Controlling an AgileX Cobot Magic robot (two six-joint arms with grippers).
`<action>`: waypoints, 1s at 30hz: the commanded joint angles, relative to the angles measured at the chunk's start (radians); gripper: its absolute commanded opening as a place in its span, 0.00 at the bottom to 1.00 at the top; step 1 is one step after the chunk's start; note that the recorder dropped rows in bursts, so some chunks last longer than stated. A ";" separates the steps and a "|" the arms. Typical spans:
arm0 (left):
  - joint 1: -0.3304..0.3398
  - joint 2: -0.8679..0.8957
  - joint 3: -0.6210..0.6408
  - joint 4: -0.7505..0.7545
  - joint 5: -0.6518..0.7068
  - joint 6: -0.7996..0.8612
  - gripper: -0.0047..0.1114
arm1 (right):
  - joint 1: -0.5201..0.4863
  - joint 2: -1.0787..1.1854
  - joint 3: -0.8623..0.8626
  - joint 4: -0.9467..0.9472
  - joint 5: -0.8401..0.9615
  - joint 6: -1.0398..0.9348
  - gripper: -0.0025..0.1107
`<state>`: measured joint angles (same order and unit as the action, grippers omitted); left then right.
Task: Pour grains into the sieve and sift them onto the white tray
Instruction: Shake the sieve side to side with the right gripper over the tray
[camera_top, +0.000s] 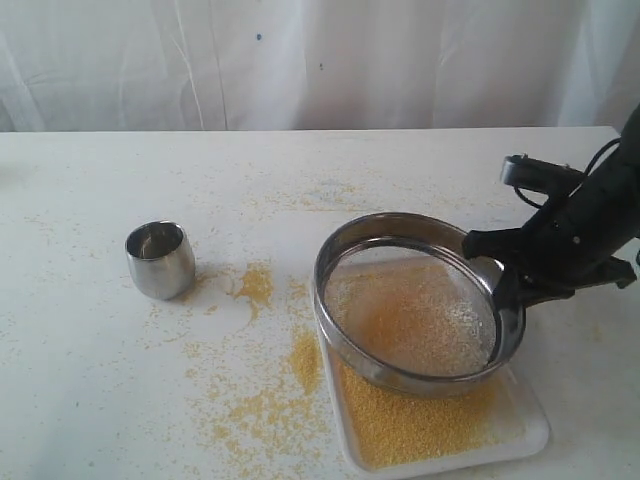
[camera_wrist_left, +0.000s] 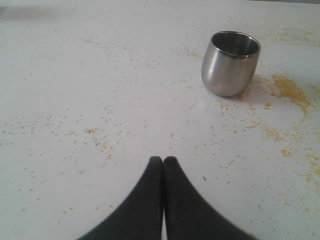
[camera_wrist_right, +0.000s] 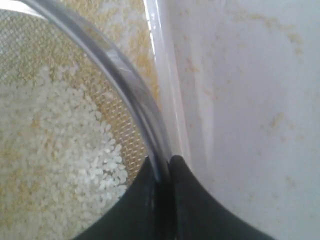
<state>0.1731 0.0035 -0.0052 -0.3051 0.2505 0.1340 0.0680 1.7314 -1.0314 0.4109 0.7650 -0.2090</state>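
The round steel sieve (camera_top: 345, 262) hangs tilted over the white tray (camera_top: 530, 425), its left side raised. My right gripper (camera_top: 498, 285) is shut on the sieve's rim (camera_wrist_right: 125, 85), one finger inside and one outside. Pale coarse grains (camera_wrist_right: 55, 150) lie on the mesh, and fine yellow grains (camera_top: 420, 425) cover the tray below. The left gripper (camera_wrist_left: 163, 159) is shut and empty over bare table, short of the small steel cup (camera_wrist_left: 230, 62); it does not show in the exterior view.
The steel cup (camera_top: 160, 259) stands upright at the left of the table. Yellow meal (camera_top: 256, 284) is spilled on the tabletop between cup and tray, and more (camera_top: 270, 405) lies toward the front. White curtain behind the table.
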 joint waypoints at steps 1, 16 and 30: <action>-0.006 -0.004 0.005 -0.008 0.002 0.000 0.04 | -0.007 -0.011 -0.020 0.038 -0.030 0.055 0.02; -0.006 -0.004 0.005 -0.008 0.002 0.000 0.04 | 0.006 -0.011 -0.026 0.079 0.007 -0.034 0.02; -0.006 -0.004 0.005 -0.005 0.002 0.000 0.04 | 0.031 -0.013 -0.017 0.089 -0.118 0.028 0.02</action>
<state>0.1731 0.0035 -0.0052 -0.3026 0.2505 0.1340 0.1015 1.7331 -1.0391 0.4636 0.6874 -0.2342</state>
